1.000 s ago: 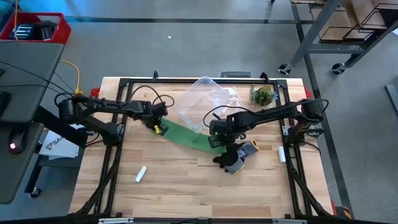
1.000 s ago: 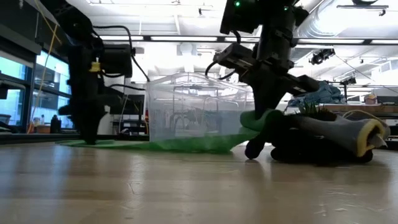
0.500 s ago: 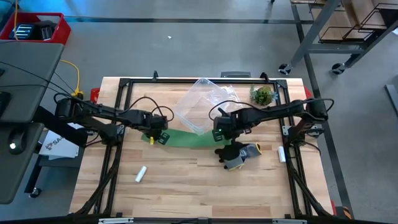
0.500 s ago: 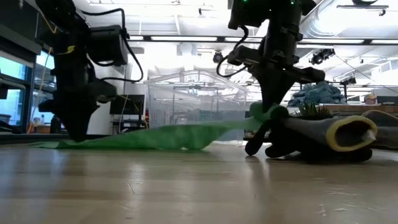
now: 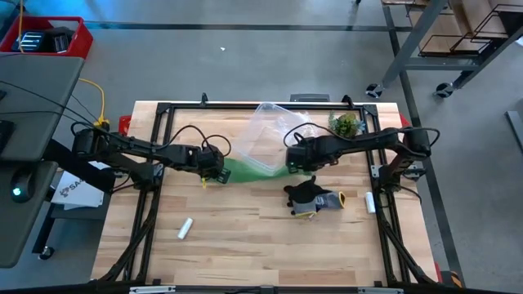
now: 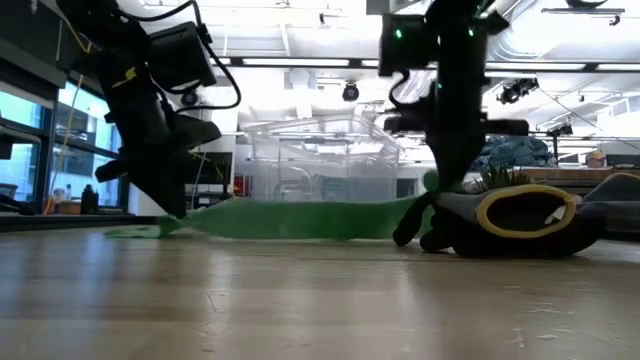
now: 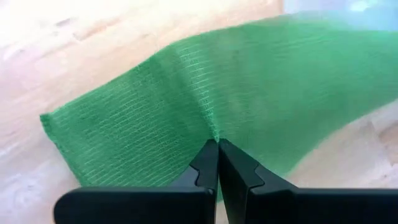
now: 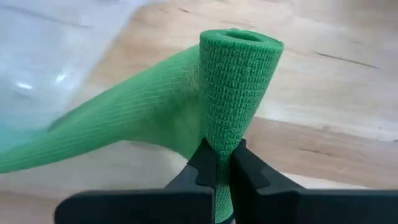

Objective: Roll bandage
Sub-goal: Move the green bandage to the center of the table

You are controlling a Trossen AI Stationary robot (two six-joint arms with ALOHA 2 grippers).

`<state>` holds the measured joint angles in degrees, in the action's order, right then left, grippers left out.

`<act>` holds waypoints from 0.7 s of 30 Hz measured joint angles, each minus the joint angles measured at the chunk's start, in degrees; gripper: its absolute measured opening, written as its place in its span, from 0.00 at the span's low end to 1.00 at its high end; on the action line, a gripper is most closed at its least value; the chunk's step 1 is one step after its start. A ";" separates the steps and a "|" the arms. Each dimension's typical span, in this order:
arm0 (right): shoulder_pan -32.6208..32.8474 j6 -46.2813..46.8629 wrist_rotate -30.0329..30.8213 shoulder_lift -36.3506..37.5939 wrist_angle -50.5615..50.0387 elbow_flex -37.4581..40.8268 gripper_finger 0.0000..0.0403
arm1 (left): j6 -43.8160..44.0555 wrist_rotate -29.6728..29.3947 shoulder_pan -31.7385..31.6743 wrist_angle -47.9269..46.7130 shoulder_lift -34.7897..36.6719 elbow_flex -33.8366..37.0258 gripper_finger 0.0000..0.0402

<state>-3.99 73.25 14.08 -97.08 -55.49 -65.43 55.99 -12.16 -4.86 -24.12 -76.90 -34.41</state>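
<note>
Bandage (image 5: 257, 169) span about the same, grippers slightly further right at frame centre: right gripper (image 8: 217, 163) clamps the rolled end, left gripper (image 7: 217, 163) pinches the flat tail (rolling evidently progressing).

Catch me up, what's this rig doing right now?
Two arms are rolling a green bandage at mid-table. The right gripper is shut on the rolled end, a small tube. The left gripper pinches the flat strip near its free end. The strip runs between them past a clear plastic container.
</note>
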 joint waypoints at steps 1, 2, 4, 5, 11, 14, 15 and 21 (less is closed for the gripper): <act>-0.04 0.08 -0.27 -0.02 0.35 1.00 0.01 | 0.02 -0.29 -0.02 0.10 0.00 0.00 0.01; -0.06 0.28 -0.97 -0.02 0.87 1.96 0.02 | 0.00 -0.39 -0.02 0.16 0.00 0.00 0.01; 0.38 0.31 -2.36 0.00 2.48 3.60 0.03 | 0.05 0.15 0.02 0.32 -0.20 -0.02 0.01; 0.72 0.36 -3.02 0.01 3.50 4.41 0.03 | 0.17 1.30 0.08 0.25 -0.34 -0.02 0.01; 5.08 0.60 -8.22 0.13 7.52 6.87 0.01 | 1.20 6.94 3.26 -0.03 -1.96 -0.04 0.01; 8.82 2.01 -10.40 0.13 7.06 7.06 0.01 | 3.42 10.60 5.92 -0.25 -2.55 -0.04 0.01; 10.20 2.79 -11.26 0.13 6.96 7.02 0.01 | 3.99 12.13 6.88 -0.22 -2.60 -0.04 0.01; 20.06 10.33 -15.74 0.07 7.45 7.01 0.01 | 8.86 17.64 12.96 -0.11 -2.62 -0.04 0.01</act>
<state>16.07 83.58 -1.66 -97.01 -48.04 -58.41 64.84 5.48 8.10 -24.22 -79.53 -34.46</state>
